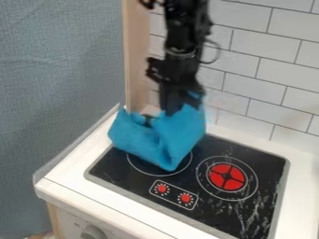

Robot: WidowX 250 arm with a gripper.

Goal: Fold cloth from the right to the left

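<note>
The black gripper (178, 106) points down over the back left of the stove and is shut on the blue cloth (177, 135). On its right side the cloth is raised up to the fingers and hangs down in a fold, with a pointed lower corner over the left burner ring. The cloth's left part bunches at the stove's back left corner and covers part of the counter edge there. The back of the burner ring is hidden under the cloth.
The black stove top (211, 212) has a red burner (226, 177) at the right and two red knobs (185, 198) in front. A white counter (68, 175) surrounds it. Behind stand a tiled wall (261, 88) and a wooden post (136, 56).
</note>
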